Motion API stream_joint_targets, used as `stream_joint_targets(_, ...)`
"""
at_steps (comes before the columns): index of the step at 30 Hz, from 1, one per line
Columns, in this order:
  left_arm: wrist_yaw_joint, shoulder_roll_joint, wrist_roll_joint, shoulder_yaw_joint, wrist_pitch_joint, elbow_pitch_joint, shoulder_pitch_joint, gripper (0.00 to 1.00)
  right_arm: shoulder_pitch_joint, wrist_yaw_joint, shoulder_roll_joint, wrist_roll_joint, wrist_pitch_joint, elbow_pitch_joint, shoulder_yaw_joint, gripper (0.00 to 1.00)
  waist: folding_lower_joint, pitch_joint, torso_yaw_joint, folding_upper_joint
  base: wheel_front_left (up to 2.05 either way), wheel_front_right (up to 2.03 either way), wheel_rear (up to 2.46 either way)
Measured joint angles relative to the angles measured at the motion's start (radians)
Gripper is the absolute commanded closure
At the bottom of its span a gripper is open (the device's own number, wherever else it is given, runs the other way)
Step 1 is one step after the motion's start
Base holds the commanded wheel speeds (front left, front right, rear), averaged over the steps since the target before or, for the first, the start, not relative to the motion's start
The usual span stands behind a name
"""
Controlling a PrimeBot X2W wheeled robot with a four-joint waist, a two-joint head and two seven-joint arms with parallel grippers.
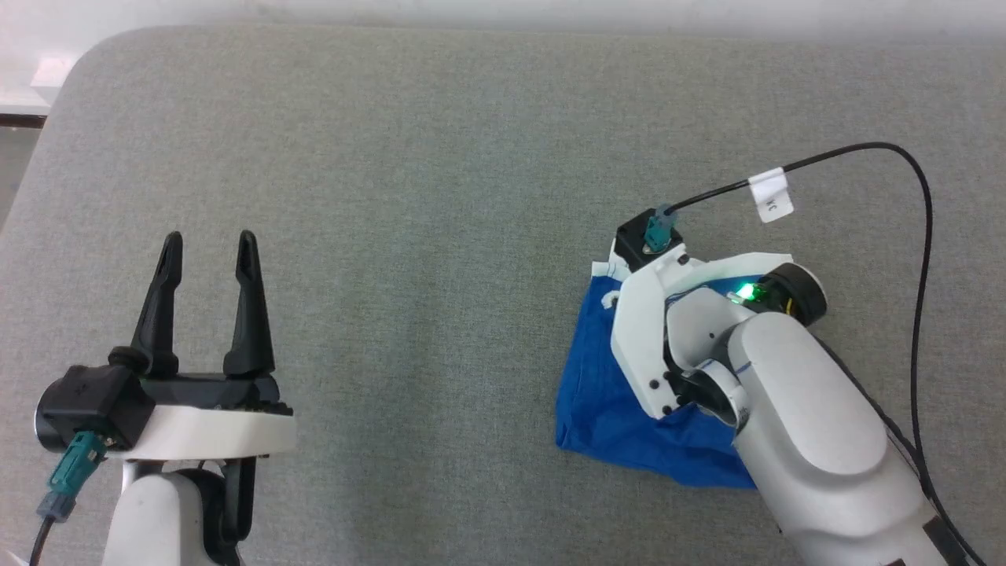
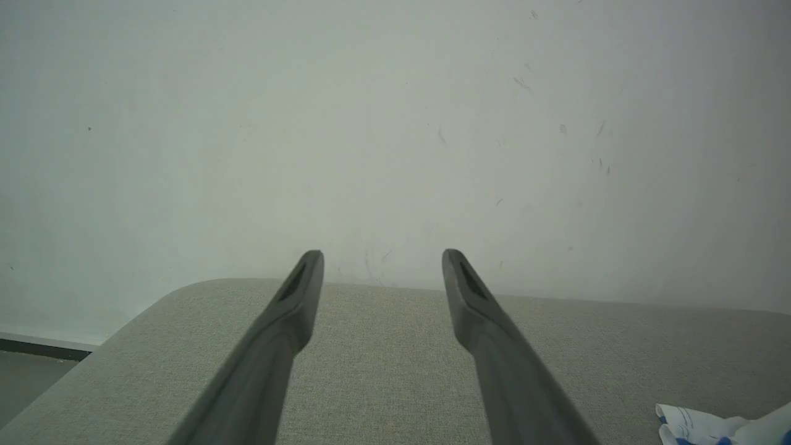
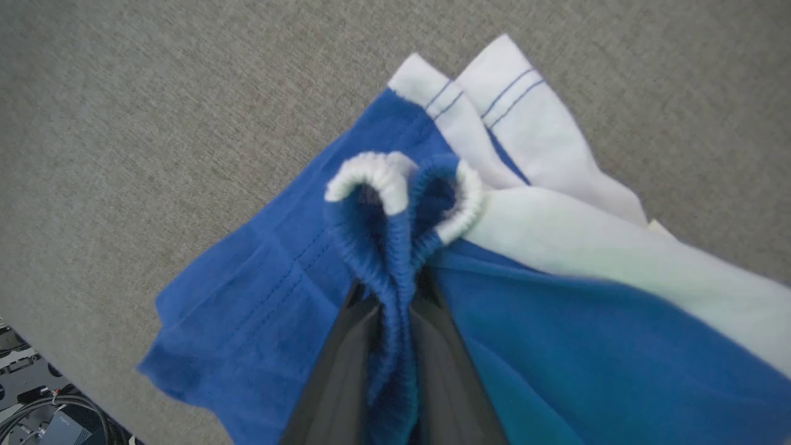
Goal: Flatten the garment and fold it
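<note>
1. Cushion, grey and woven with a rounded far-left corner, lies under everything in the head view.
2. Over the cushion's left part hangs the left gripper, its two dark fingers spread apart and holding nothing. In the left wrist view those fingers point along the cushion toward a pale wall behind its far edge.
3. On the cushion's right part lie the blue shorts, mostly flat rather than bunched in a heap. Their white trim is on the side toward the cushion's far edge.
4. The right gripper points down at the cushion's right part, directly over the shorts. Its fingers are pinched together on the gathered waistband. The band rises between them and curls into two loops with white ends past the tips.
5. A black cable with a white label arcs above the cushion's right edge, running from the right wrist.
</note>
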Motion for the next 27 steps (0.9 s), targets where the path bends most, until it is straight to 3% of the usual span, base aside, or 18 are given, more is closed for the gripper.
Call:
stream_joint_targets(4, 0.0, -0.001, 0.0, 0.0, 0.0, 0.001, -0.002, 0.0, -0.027, 0.0, -0.001, 0.024, -0.037, 0.053, 0.041, 1.0, 0.0, 0.004, 0.003, 0.0, 0.0, 0.0, 0.0)
stream_joint_targets(5, 0.0, -0.001, 0.0, 0.0, 0.0, 0.002, -0.004, 0.0, -0.033, -0.001, -0.001, 0.028, -0.046, 0.062, 0.051, 0.8, 0.0, 0.005, 0.003, 0.0, 0.0, 0.0, 0.0)
stream_joint_targets(7, 0.0, -0.002, 0.0, -0.002, 0.0, 0.002, -0.007, 0.0, -0.044, -0.001, -0.002, 0.041, -0.054, 0.078, 0.077, 0.0, 0.0, 0.003, 0.002, 0.0, 0.0, 0.0, 0.0)
stream_joint_targets(18, 0.0, 0.002, 0.0, 0.0, 0.0, -0.001, -0.013, 0.0, -0.081, -0.001, 0.002, 0.153, -0.13, -0.034, 0.169, 0.0, 0.0, -0.027, -0.033, 0.0, 0.0, 0.0, 0.0)
stream_joint_targets(23, 0.0, 0.008, 0.0, 0.002, 0.0, -0.007, 0.002, 0.0, -0.073, -0.001, 0.003, 0.156, -0.113, -0.115, 0.121, 0.0, 0.0, -0.044, -0.066, -0.0001, 0.0, 0.0, 0.0)
stream_joint_targets(27, 0.0, 0.008, 0.0, 0.001, 0.0, -0.012, 0.005, 0.0, -0.036, -0.001, 0.004, 0.09, -0.117, -0.209, -0.009, 0.0, -0.0001, -0.055, -0.09, 0.0, 0.0, 0.0, 0.0)
